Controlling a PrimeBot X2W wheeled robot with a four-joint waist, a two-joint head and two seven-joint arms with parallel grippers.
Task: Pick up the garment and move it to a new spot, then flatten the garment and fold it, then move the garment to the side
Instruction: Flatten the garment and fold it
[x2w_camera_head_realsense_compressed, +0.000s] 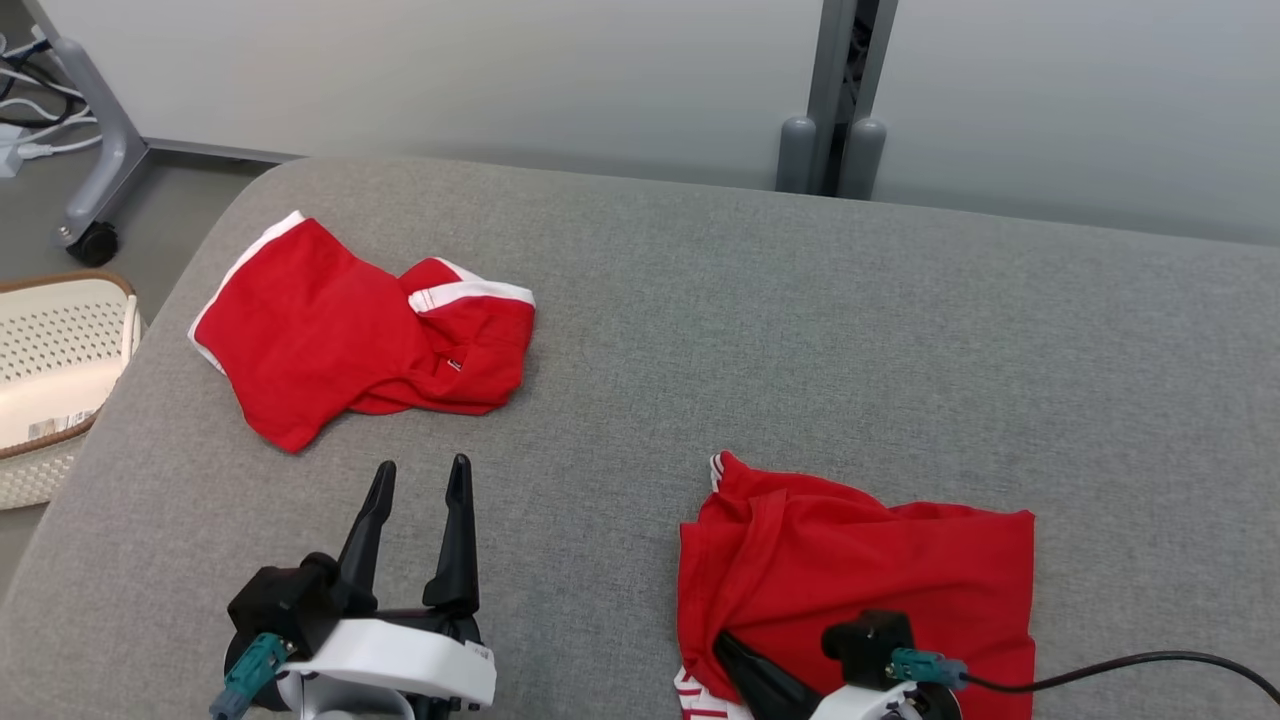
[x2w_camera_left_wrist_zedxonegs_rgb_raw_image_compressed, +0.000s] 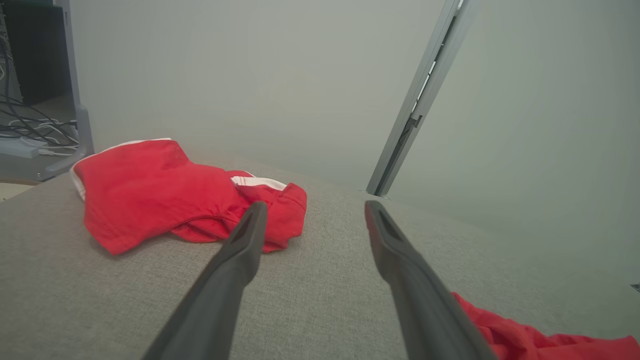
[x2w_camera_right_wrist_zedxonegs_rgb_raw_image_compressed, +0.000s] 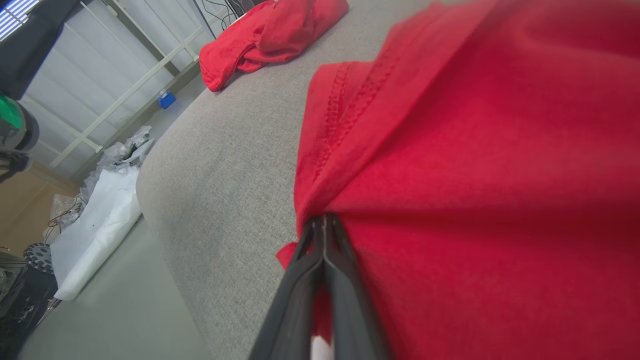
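A red garment (x2w_camera_head_realsense_compressed: 860, 570) lies crumpled near the front right of the grey cushioned surface (x2w_camera_head_realsense_compressed: 760, 330). My right gripper (x2w_camera_head_realsense_compressed: 722, 642) is shut on the cloth at its near left edge; in the right wrist view the two dark fingers (x2w_camera_right_wrist_zedxonegs_rgb_raw_image_compressed: 305, 280) pinch a fold of the garment (x2w_camera_right_wrist_zedxonegs_rgb_raw_image_compressed: 475, 175) where it bunches at my right gripper (x2w_camera_right_wrist_zedxonegs_rgb_raw_image_compressed: 324, 220). My left gripper (x2w_camera_head_realsense_compressed: 422, 468) stands open over bare surface at the front left, holding nothing. The left wrist view shows my left gripper (x2w_camera_left_wrist_zedxonegs_rgb_raw_image_compressed: 315, 207) with its fingers spread wide apart and a corner of the garment (x2w_camera_left_wrist_zedxonegs_rgb_raw_image_compressed: 530, 340) at the lower right.
A second red garment with white trim (x2w_camera_head_realsense_compressed: 350, 330) lies bunched at the far left of the surface, seen too as a red heap (x2w_camera_left_wrist_zedxonegs_rgb_raw_image_compressed: 170, 195) ahead of the left fingers. A white perforated basket (x2w_camera_head_realsense_compressed: 50, 370) stands on the floor at the left. A wheeled grey stand (x2w_camera_head_realsense_compressed: 100, 150) and cables are behind it.
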